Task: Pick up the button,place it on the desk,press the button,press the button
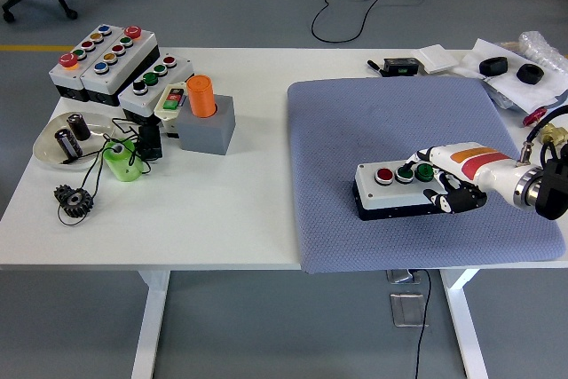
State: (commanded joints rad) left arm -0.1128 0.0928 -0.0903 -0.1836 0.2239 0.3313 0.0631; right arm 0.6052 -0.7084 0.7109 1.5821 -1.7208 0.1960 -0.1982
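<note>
No lettering, brand, number or sign can be read anywhere on this table. The button box (410, 189) on the grey mat (417, 166) carries coloured caps but no legible marking. The three larger button boxes (115, 67) at the far left show only coloured knobs. The small switch plate (172, 99) beside the orange cylinder (201, 95) has a red and a green patch, any print on them too small to make out. The white papers (442, 57) at the far right edge look blank from here.
</note>
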